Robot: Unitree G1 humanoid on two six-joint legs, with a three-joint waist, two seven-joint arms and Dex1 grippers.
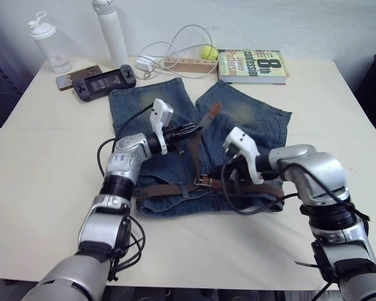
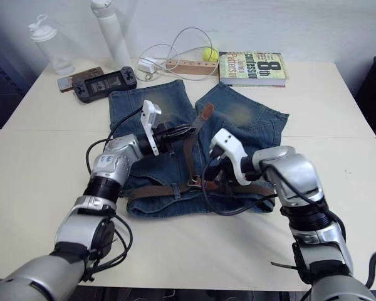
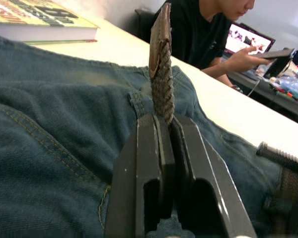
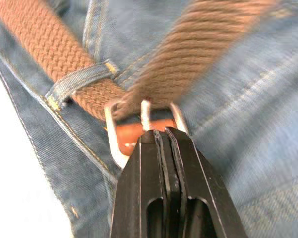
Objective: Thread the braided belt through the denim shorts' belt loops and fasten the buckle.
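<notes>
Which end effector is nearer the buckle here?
Right. The right end effector is shut with its tips at the buckle on the waistband. The left end effector is shut on the braided belt farther up, over the denim shorts.

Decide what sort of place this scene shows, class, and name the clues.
Probably an office or lab workroom, not a home: a person sits at a laptop beside the pale table, which carries a book, a handheld game console and a power strip.
</notes>
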